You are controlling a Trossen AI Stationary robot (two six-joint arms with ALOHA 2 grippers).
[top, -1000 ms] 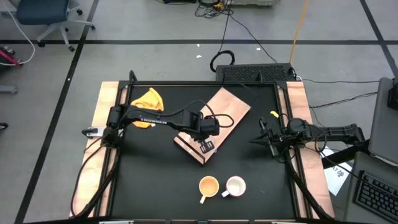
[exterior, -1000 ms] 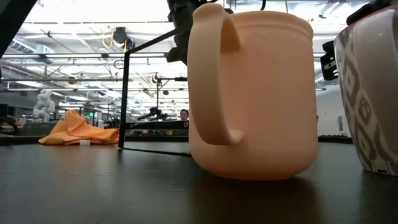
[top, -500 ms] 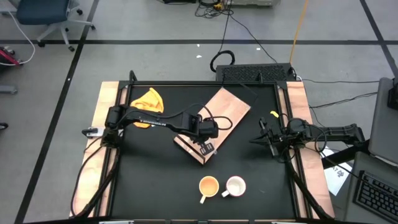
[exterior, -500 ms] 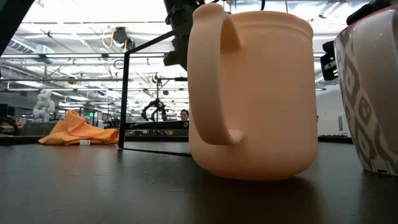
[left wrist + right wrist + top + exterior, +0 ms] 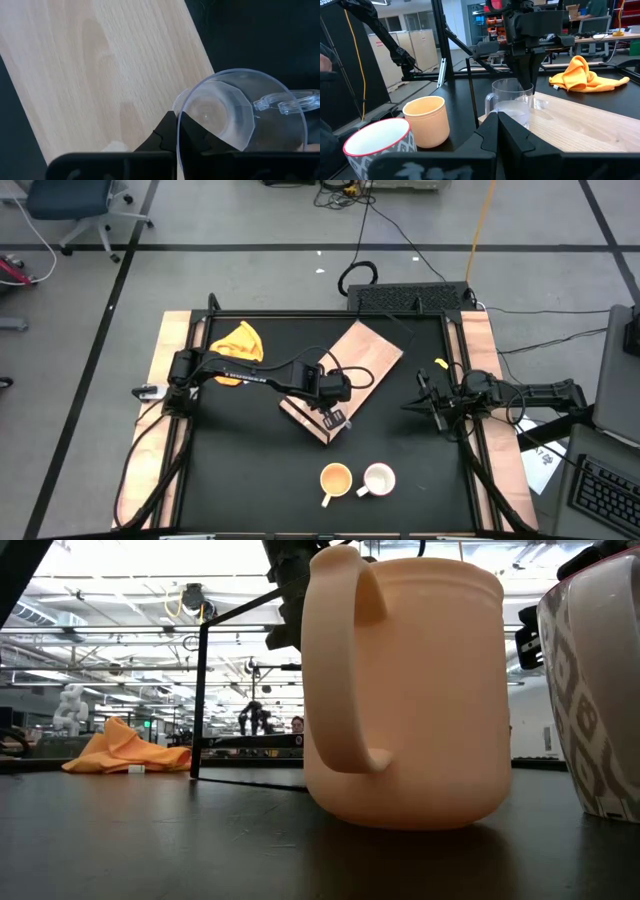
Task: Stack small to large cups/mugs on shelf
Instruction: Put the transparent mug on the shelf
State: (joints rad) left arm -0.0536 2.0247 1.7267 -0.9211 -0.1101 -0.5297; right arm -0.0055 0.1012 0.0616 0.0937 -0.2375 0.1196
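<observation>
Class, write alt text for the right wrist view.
The left pincer grips the rim of a small clear glass cup on a light wooden board. A yellow-orange mug and white patterned mug stand nearby.

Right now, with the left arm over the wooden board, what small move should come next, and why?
Probably open the left end effector and lift straight up. The clear glass cup looks already set upright at the shelf edge, with the fingers at its rim. The yellow-orange mug and white mug wait on the tabletop.
</observation>
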